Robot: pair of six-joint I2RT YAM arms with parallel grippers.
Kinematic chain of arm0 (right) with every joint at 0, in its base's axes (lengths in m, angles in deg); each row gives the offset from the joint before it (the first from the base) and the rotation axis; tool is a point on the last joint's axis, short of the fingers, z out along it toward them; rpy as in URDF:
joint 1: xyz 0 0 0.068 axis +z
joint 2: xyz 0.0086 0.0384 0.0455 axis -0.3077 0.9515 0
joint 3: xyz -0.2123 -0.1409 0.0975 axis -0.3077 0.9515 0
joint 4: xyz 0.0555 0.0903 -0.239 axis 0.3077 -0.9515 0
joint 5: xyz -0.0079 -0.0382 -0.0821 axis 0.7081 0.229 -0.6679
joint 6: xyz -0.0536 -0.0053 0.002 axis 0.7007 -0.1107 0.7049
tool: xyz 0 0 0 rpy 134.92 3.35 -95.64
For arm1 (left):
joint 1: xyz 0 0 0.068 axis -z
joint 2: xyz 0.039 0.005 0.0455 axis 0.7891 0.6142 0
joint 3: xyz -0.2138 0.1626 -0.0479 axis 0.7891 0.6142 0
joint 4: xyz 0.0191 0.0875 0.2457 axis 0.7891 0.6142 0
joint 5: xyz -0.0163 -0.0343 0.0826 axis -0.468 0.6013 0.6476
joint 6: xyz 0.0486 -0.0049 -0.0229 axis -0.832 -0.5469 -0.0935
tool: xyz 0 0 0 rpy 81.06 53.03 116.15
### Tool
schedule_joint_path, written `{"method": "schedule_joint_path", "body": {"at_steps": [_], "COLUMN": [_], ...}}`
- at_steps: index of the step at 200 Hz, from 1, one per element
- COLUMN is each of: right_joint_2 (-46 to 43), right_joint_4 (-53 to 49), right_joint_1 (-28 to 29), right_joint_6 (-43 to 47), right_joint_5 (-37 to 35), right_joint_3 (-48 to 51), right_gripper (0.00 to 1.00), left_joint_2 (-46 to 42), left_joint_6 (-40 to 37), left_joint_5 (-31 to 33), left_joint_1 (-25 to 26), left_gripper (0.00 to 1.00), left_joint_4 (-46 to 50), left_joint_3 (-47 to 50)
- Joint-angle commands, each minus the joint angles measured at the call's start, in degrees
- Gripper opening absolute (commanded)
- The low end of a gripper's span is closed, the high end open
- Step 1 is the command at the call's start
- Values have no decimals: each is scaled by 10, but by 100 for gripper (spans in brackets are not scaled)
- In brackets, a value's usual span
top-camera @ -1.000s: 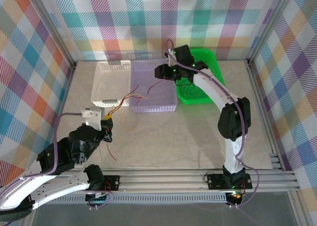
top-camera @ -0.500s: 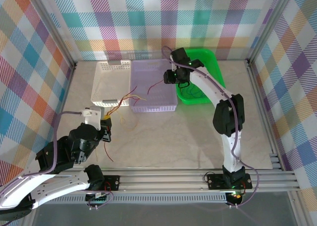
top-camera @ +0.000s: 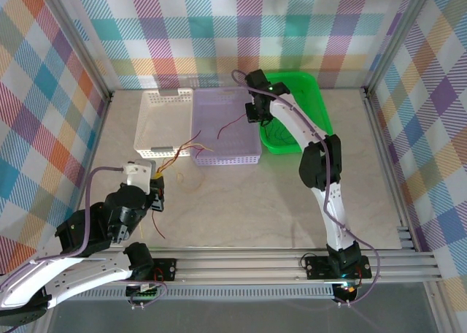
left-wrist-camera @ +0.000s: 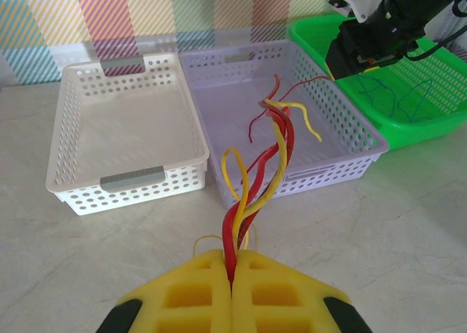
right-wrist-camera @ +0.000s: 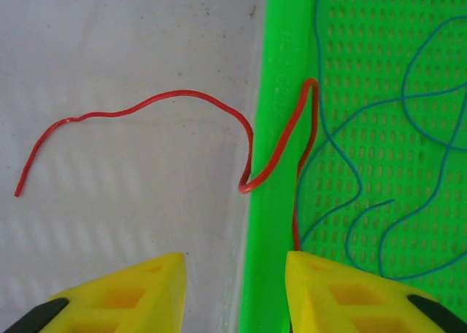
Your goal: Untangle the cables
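Left wrist: toward the near left corner of the table, the left gripper is pressed together on red and yellow cables reaching over the near rim of the lilac basket. Farther back, the right gripper stands spread astride the rim of the green basket, a red cable draped across.

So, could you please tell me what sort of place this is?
Most likely a robotics lab's enclosed test cell: checked fabric walls on an aluminium frame, with a white basket, lilac basket and green basket laid out on a tabletop.
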Motion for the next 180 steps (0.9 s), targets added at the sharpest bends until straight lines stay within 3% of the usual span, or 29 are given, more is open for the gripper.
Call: {"method": "schedule_joint_path", "body": {"at_steps": [1,24,77,126,180], "right_joint_2": [25,41,60,72,59], "right_joint_4": [-33,-40,-53,-59,-59], "right_joint_1": [-3,-3,-7,-7,-7], "right_joint_6": [9,14,16,21,25], "right_joint_5": [-19,-23,-26,-25,-31], "right_joint_3": [-43,-66,-82,-109,-119], "right_gripper": [32,27,28,3,0], "left_joint_2": [-7,-7,-7,-5,-2], "left_joint_6": [-9,-10,-12,-13,-14], "left_joint_5": [7,6,3,0,-4], "left_joint_1": [-8,-8,-8,-10,-11], "left_gripper": [0,0,0,0,0], "left_joint_4": [-3,-4,-5,-5,-6], "left_joint_3": [6,8,9,9,11]}}
